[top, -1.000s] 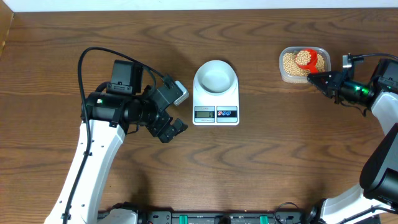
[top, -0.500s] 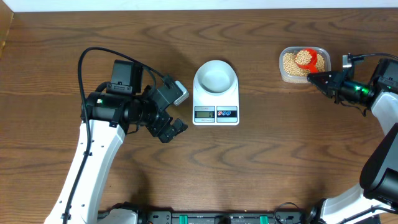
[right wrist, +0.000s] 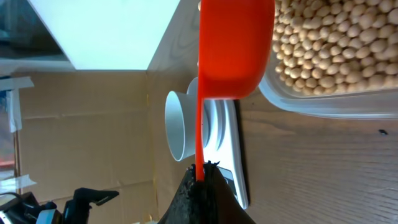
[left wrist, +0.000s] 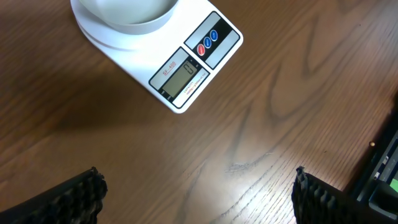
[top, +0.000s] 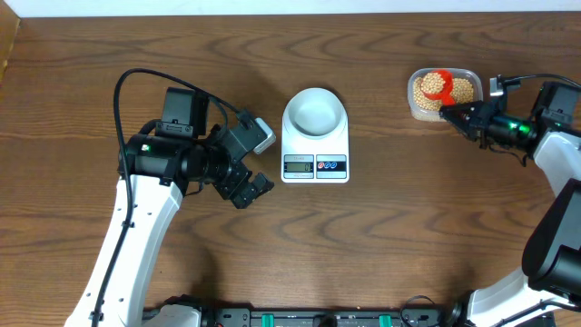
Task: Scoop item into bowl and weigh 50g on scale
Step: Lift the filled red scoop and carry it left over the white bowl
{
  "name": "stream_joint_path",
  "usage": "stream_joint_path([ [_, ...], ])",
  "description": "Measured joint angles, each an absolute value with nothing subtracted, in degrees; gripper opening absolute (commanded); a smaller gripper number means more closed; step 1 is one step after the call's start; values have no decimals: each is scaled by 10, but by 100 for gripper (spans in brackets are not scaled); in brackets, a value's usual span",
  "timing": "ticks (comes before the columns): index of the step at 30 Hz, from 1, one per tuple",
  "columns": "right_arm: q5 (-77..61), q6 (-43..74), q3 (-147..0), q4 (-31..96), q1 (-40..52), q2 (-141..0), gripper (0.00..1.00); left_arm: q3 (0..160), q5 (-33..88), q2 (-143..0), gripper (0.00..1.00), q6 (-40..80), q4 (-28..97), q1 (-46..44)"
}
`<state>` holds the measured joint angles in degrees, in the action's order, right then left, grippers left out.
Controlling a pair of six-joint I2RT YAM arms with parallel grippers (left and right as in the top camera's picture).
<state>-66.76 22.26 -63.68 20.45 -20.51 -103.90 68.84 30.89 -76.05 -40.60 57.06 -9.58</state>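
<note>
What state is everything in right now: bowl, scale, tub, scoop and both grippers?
bowl: empty, sitting on the scale.
scale: display on, reading 0.
tub: open, no lid, holding beans.
scoop: loaded with beans, over the tub.
left gripper: open, holding nothing, to the left of the scale.
right gripper: shut on the scoop's handle.

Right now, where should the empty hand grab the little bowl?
Probably the rim of the bowl on its left side, from above, one finger inside and one outside. It is round and nearly as wide as the scale, so pinching across looks hard; its top is open and empty, and the open left gripper sits on that side.
</note>
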Motion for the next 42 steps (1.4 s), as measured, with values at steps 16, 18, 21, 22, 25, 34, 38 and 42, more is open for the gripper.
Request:
stream_joint_path([
  [16,-675,256,-637,160,-147,-1039,1,688,309,-761,98,-406,571,-96],
  [18,-675,263,-637,150,-135,-1039,1,688,309,-761,98,-406,571,-96],
  [21,-675,273,-637,136,-119,-1039,1,688,309,-761,98,-406,571,-96],
  [22,-676,278,-637,130,-113,-1039,1,688,309,-761,98,-406,571,-96],
  [25,-676,288,-637,121,-98,-1039,1,688,309,-761,98,-406,571,-96],
  [34,-677,300,-637,111,-51,-1039,1,688,309,-761,98,-406,571,-96],
  [38,-677,302,-637,100,-30,-1039,1,688,309,-761,98,-406,571,-96],
  [42,-677,302,-637,96,-13,-1039,1,688,309,-761,97,-406,571,-96],
])
